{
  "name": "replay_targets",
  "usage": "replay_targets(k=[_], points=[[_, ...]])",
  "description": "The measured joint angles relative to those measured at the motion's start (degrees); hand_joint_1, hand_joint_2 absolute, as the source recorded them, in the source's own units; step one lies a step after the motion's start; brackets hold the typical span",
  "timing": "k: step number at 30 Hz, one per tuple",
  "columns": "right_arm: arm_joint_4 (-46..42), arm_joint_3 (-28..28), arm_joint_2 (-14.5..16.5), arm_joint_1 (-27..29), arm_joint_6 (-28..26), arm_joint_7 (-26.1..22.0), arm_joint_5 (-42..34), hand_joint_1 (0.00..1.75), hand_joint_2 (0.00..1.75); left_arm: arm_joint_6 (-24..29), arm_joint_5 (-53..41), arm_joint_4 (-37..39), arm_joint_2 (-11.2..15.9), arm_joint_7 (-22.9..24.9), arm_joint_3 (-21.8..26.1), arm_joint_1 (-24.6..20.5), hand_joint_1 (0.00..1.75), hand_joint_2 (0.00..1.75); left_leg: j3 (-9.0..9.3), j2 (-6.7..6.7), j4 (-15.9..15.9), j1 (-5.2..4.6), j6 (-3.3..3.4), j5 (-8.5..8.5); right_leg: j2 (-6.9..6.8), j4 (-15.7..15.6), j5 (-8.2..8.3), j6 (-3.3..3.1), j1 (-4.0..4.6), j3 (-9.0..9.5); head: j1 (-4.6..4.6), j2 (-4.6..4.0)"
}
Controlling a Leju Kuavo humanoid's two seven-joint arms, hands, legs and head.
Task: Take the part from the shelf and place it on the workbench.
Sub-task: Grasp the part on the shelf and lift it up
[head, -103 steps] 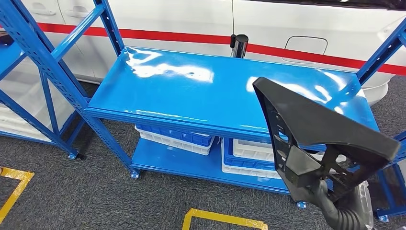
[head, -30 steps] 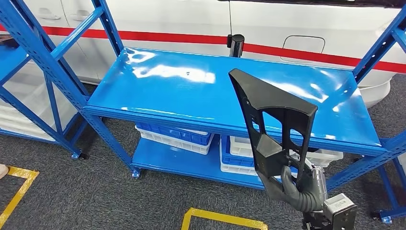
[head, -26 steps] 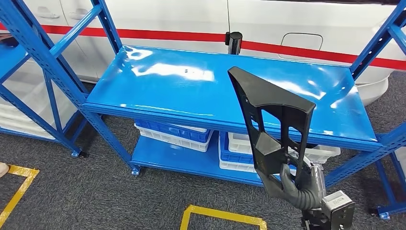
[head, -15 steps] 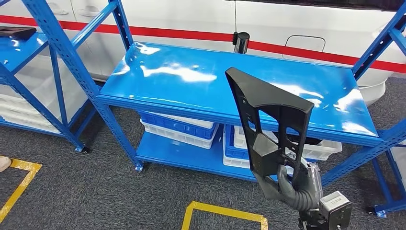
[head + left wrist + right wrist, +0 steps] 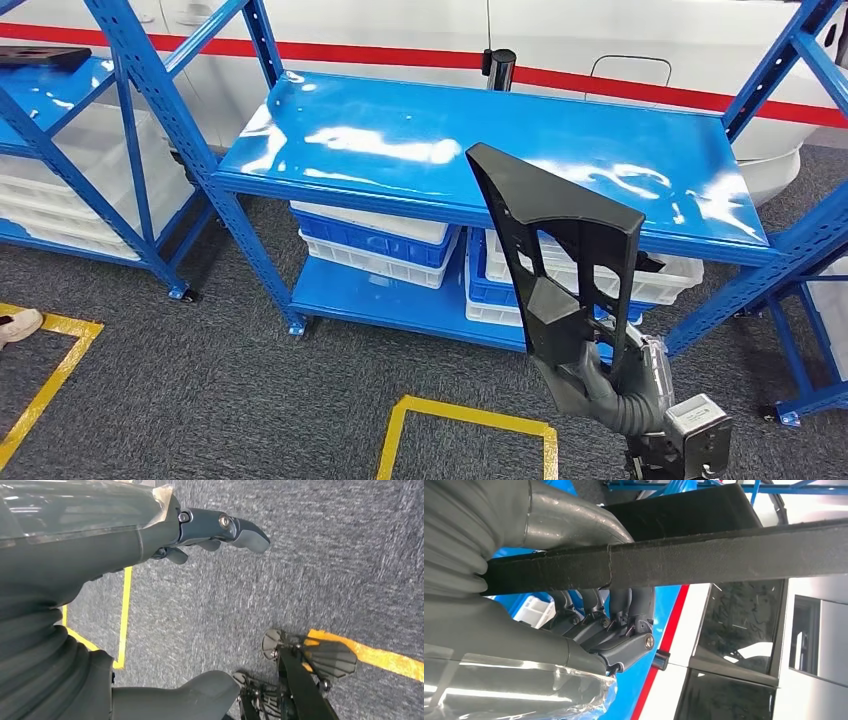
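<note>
Since the earlier frame the whole scene has slid as the camera moved, while the part [image 5: 560,265] stays upright in the right hand [image 5: 600,385], whose dark fingers [image 5: 624,600] wrap its lower rib with the thumb pressed on the other side. Matte black plastic, it is a ribbed triangular frame with cut-outs, standing in front of the glossy blue steel counter [image 5: 400,140]. White and blue crates [image 5: 370,245] sit stacked on the lower shelf; their contents cannot be seen. Over grey carpet, the left hand [image 5: 210,530] hangs with fingers loosely extended, holding nothing.
</note>
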Motion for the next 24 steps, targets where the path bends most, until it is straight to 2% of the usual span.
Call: replay_targets(k=[2, 3, 4, 5, 6, 8, 9, 10, 11, 13, 15, 17, 19, 20, 21, 22, 24], points=[[0.1, 0.0, 0.1, -0.2, 0.2, 0.0, 0.2, 1.75, 1.75, 0.1, 0.1, 0.0, 0.0, 0.0, 0.0, 0.1, 0.0, 1.75, -1.99, -0.08, 5.9, 0.35, -0.69, -5.3, -0.23, 0.0, 0.91, -0.9, -0.14, -0.73, -0.23, 0.0], [0.1, 0.1, 0.1, -0.2, 0.3, 0.1, 0.3, 1.75, 1.75, 0.1, 0.2, 0.0, -0.1, 0.0, 0.0, 0.1, 0.0, 1.75, -3.14, -0.08, 9.9, 0.51, -1.04, -7.77, -0.3, 0.1, 1.3, -1.01, -0.08, -1.08, -0.31, 0.0], [0.2, 0.1, 0.1, -0.2, 0.3, 0.1, 0.5, 1.75, 1.75, 0.1, 0.3, 0.0, -0.1, 0.0, 0.0, 0.1, 0.0, 1.75, -3.9, -0.07, 13.2, 0.66, -1.34, -9.17, -0.33, 0.1, 1.66, -0.94, -0.04, -1.42, -0.32, 0.0], [0.3, 0.2, 0.2, -0.2, 0.3, 0.1, 0.6, 1.75, 1.75, 0.1, 0.4, 0.0, -0.1, 0.0, 0.0, 0.1, 0.0, 1.75, -3.83, -0.07, 14.8, 0.82, -1.55, -9.37, -0.34, 0.2, 1.95, -0.81, -0.02, -1.72, -0.34, 0.0], [0.4, 0.2, 0.2, -0.2, 0.3, 0.2, 0.7, 1.75, 1.75, 0.2, 0.5, 0.0, -0.1, 0.0, 0.0, 0.1, 0.0, 1.75, -2.64, -0.06, 14.1, 0.99, -1.67, -8.48, -0.34, 0.3, 2.15, -0.67, -0.03, -2.04, -0.34, 0.0], [0.5, 0.3, 0.2, -0.2, 0.4, 0.2, 0.8, 1.75, 1.75, 0.3, 0.6, 0.0, -0.1, 0.0, 0.0, 0.1, 0.0, 1.75, 2.37, -0.07, 6.9, 1.28, -1.63, -5.5, -0.34, 0.8, 2.31, -0.47, -0.07, -2.46, -0.35, 0.0], [0.5, 0.3, 0.2, -0.2, 0.4, 0.2, 0.8, 1.75, 1.75, 0.3, 0.6, 0.0, -0.1, 0.0, 0.0, 0.1, 0.0, 1.75, 4.82, -0.1, 3.0, 1.29, -1.49, -4.62, -0.35, 1.0, 2.35, -0.33, 0.06, -2.72, -0.34, 0.0], [0.5, 0.3, 0.2, -0.3, 0.4, 0.2, 0.9, 1.75, 1.75, 0.3, 0.7, 0.0, -0.1, 0.0, 0.0, 0.1, 0.0, 1.75, 6.42, -0.12, 0.2, 1.22, -1.24, -4.15, -0.35, 1.3, 2.44, -0.07, 0.19, -2.97, -0.32, 0.0], [0.5, 0.3, 0.2, -0.3, 0.4, 0.2, 0.9, 1.75, 1.75, 0.3, 0.7, 0.0, -0.1, 0.0, 0.0, 0.1, 0.0, 1.75, 7.07, -0.15, -1.2, 1.07, -0.97, -4.16, -0.35, 1.4, 2.59, 0.27, 0.31, -3.24, -0.31, 0.0], [0.5, 0.3, 0.1, -0.3, 0.4, 0.3, 0.9, 1.75, 1.75, 0.2, 0.9, 0.0, -0.2, -0.1, 0.0, 0.1, 0.0, 1.75, 6.79, -0.11, -1.7, 0.83, -0.18, -3.89, -0.34, 1.3, 3.05, 1.18, 0.51, -3.63, -0.28, 0.0], [0.6, 0.3, 0.1, -0.3, 0.4, 0.3, 0.9, 1.75, 1.75, 0.0, 1.0, 0.0, -0.4, -0.2, 0.0, 0.1, 0.0, 1.75, 6.51, 0.09, -2.4, 0.86, 0.98, -3.12, -0.25, 2.6, 2.18, 1.53, 0.55, -4.6, -0.23, 0.0], [0.6, 0.3, 0.0, -0.2, 0.4, 0.3, 0.9, 1.75, 1.75, -0.1, 1.0, 0.0, -0.5, -0.4, 0.0, 0.1, 0.0, 1.75, 5.98, 0.25, -2.9, 0.86, 1.87, -2.33, -0.11, 8.2, -1.08, 1.11, 0.43, -7.27, -0.12, 0.0], [0.8, 0.3, -0.1, 0.0, 0.4, 0.3, 0.9, 1.75, 1.75, -0.1, 1.0, 0.0, -0.5, -0.5, 0.0, 0.1, 0.0, 1.75, 5.04, 0.25, -2.8, 0.67, 2.11, -1.73, -0.04, 15.8, -4.46, 0.92, 0.36, -10.42, -0.05, 0.0], [1.0, 0.3, -0.1, 0.1, 0.4, 0.3, 0.9, 1.75, 1.75, -0.1, 1.1, 0.0, -0.6, -0.5, 0.0, 0.1, 0.0, 1.75, 4.58, 0.24, -2.7, 0.6, 2.12, -1.43, -0.04, 17.7, -5.12, 1.13, 0.34, -11.0, -0.05, 0.0], [1.1, 0.3, -0.1, 0.2, 0.4, 0.3, 0.9, 1.75, 1.75, -0.2, 1.1, 0.0, -0.6, -0.5, 0.0, 0.2, 0.0, 1.75, 4.16, 0.23, -2.6, 0.55, 2.05, -1.17, -0.04, 17.3, -4.85, 1.51, 0.34, -10.37, -0.05, 0.0], [1.1, 0.3, -0.1, 0.2, 0.4, 0.3, 0.9, 1.75, 1.75, -0.2, 1.1, 0.0, -0.7, -0.6, 0.0, 0.2, 0.0, 1.75, 3.84, 0.21, -2.4, 0.54, 1.94, -0.97, -0.04, 14.2, -3.67, 1.98, 0.33, -8.36, -0.04, 0.0], [1.2, 0.3, -0.2, 0.2, 0.4, 0.3, 0.9, 1.75, 1.75, -0.4, 1.0, 0.0, -0.8, -0.7, 0.0, 0.2, 0.0, 1.75, 3.38, 0.17, -2.0, 0.43, 1.55, -0.66, -0.03, 5.3, -1.0, 2.49, 0.27, -3.25, -0.05, 0.0]])
